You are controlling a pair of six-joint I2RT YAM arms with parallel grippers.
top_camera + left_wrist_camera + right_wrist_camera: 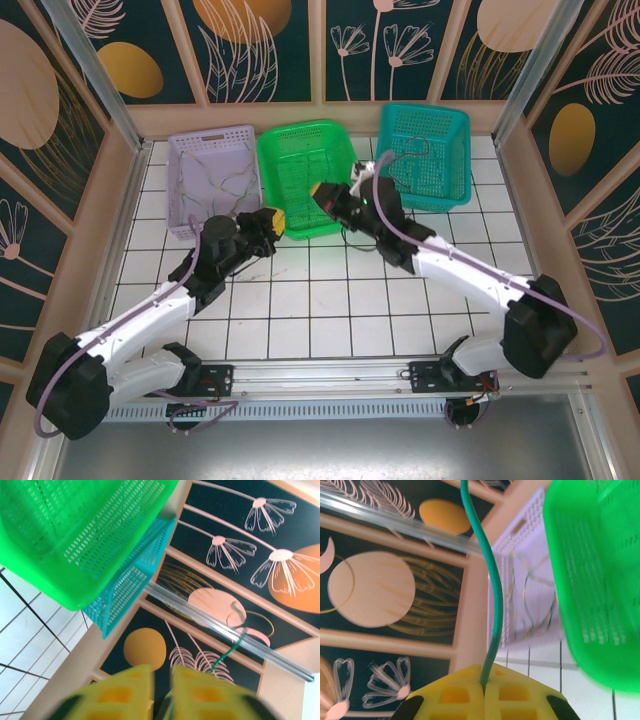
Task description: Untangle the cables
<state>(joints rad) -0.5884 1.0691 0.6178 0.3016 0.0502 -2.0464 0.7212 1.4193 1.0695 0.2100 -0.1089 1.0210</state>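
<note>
We see a robot lab cell: left arm and right arm bolted to a metal rail along the bottom, a white gridded tabletop, an aluminium post upper left, floral panels around.

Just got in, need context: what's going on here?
The right tool is shut on a green cable by the green basket. The left tool stands slightly open next to a thin green strand; contact is unclear. More cables lie tangled in the lavender basket.
</note>
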